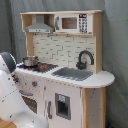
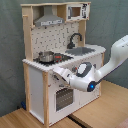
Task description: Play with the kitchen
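Toy kitchen (image 1: pixel 70 75) stood upright in front of a grey curtain (image 1: pixel 116 60), on a light wood floor (image 2: pixel 100 112) in the second exterior view. White body, light-wood frame. A grey hood (image 2: pixel 48 21) sat top on the second exterior view's left, with a microwave panel (image 1: pixel 74 23) beside it. The back wall was white brick-pattern tile (image 2: pixel 59 36). A small metal pot (image 2: pixel 46 56) sat on the stove burners. A sink (image 1: pixel 74 73) with a black faucet (image 1: pixel 84 58) was next to the stove. The oven door (image 2: pixel 62 97) was shut. The white Panda arm (image 2: pixel 112 57) reached in from the second exterior view's right. The gripper (image 2: pixel 59 73) was up against the kitchen's front edge just under the counter, near the knobs. Couldn't tell whether its fingers were apart or together.
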Controlling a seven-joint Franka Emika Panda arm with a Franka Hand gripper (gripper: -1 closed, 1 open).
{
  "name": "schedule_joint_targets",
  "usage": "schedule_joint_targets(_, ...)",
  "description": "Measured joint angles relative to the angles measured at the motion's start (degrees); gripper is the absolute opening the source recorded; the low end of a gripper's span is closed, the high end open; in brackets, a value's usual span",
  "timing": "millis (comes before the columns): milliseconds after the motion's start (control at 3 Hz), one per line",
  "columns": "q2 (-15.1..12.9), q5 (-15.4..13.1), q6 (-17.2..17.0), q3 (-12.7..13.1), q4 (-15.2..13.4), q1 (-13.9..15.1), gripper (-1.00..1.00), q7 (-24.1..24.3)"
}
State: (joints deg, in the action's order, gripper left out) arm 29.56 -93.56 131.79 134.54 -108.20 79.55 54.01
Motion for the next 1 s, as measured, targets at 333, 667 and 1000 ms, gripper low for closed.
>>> schedule_joint_targets(333, 0.0, 0.0, 0.0, 0.1, 0.0, 0.0, -1.0, 2.3)
schedule_joint_targets(667, 0.0, 0.0, 0.0, 0.1, 0.0, 0.0, 1.0, 2.3)
schedule_joint_targets(1000, -2.9, 0.0, -1.0, 0.8, -2.2, -2.5, 1.0, -3.7)
